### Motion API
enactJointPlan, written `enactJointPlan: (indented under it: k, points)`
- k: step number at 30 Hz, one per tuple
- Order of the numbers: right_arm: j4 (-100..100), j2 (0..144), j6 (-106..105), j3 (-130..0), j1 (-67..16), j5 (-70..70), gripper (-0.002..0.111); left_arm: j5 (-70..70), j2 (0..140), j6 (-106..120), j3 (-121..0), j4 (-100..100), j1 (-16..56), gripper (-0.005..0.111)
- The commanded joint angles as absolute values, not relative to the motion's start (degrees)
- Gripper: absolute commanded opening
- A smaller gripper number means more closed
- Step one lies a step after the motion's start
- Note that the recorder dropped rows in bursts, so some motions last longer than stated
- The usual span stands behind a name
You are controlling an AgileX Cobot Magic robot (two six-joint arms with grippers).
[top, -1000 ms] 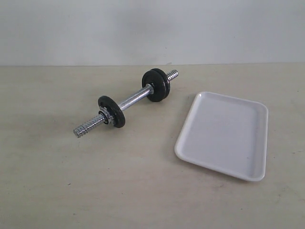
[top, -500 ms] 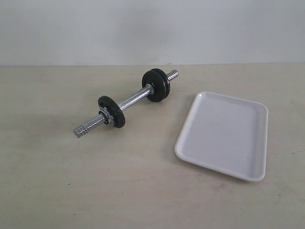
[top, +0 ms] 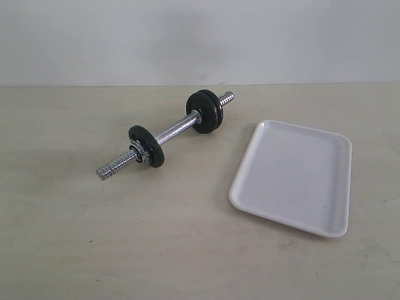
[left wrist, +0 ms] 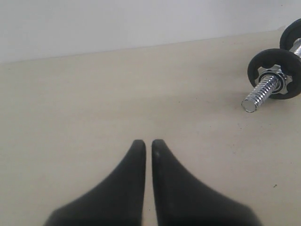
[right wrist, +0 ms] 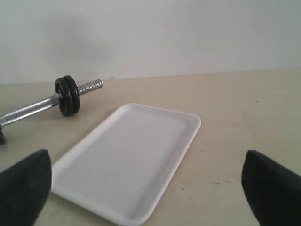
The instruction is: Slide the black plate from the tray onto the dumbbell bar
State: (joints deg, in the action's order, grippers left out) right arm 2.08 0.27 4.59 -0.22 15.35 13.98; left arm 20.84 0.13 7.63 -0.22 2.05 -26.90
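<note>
Nothing has moved since a second ago: bar, discs and tray lie exactly as they did, and neither arm shows in the exterior view.

Nearest to me, my left gripper (left wrist: 148, 143) hangs over the bare table (top: 187, 237) with its fingers pressed almost together, holding nothing. My right gripper (right wrist: 146, 157) is spread wide and also holds nothing.

Just beyond the right gripper lies the tray (top: 290, 178), with no disc on it.

Farther off is the dumbbell bar (top: 176, 130), its long axis running from near-left to far-right in the exterior view. A single disc (top: 147, 145) sits by the near threaded end, which faces my left gripper. A pair of discs (top: 201, 112) sits touching by the far end, the end closer to the tray and to my right arm.

I judge the black plate (top: 213, 106) to be already on the bar, probably the outer one of that pair, though the three look alike and I cannot tell for sure. The task looks finished.
</note>
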Motion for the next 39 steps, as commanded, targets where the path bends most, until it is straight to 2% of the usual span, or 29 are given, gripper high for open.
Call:
enactJointPlan:
  k: [1, 10, 12, 13, 14, 15, 16, 18, 19, 31, 34, 39]
  points:
    - [1.6, 0.0, 2.2, 0.0, 15.4, 15.7, 0.103, 20.8, 0.0, 7.3, 0.0, 1.9, -27.0, 0.004]
    - [3.7, 0.0, 4.6, 0.0, 15.4, 15.7, 0.103, 20.8, 0.0, 7.3, 0.0, 1.9, -27.0, 0.004]
    - [0.7, 0.0, 4.2, 0.0, 15.4, 15.1, 0.099, 20.8, 0.0, 7.3, 0.0, 1.9, -27.0, 0.004]
    - [0.0, 0.0, 4.0, 0.0, 15.4, 14.4, 0.094, 20.8, 0.0, 7.3, 0.0, 1.9, -27.0, 0.004]
    - [-0.4, 0.0, 3.9, 0.0, 15.4, 14.4, 0.087, 20.8, 0.0, 7.3, 0.0, 1.9, -27.0, 0.004]
    - [-0.4, 0.0, 3.9, 0.0, 15.4, 15.2, 0.074, 20.8, 0.0, 7.3, 0.0, 1.9, -27.0, 0.004]
    - [0.0, 0.0, 4.3, 0.0, 15.4, 16.1, 0.056, 20.8, 0.0, 7.3, 0.0, 1.9, -27.0, 0.004]
    - [0.0, 0.0, 4.5, 0.0, 15.4, 16.7, 0.008, 20.8, 0.0, 7.3, 0.0, 1.9, -27.0, 0.004]
    - [0.0, 0.0, 4.9, 0.0, 15.4, 16.5, 0.002, 20.8, 0.0, 7.3, 0.0, 1.9, -27.0, 0.004]
    - [-3.5, 0.0, 0.0, 0.0, 15.4, 15.0, 0.0, 20.9, 0.0, 7.3, 0.0, 1.9, -27.0, 0.004]
    - [-3.8, 0.0, -4.8, 0.0, 15.4, 20.0, 0.0, 20.9, 0.0, 7.3, 0.0, 1.9, -27.0, 0.004]
    - [-3.4, 0.0, -4.6, 0.0, 15.4, 19.8, 0.0, 20.8, 0.0, 7.3, 0.0, 1.9, -27.0, 0.004]
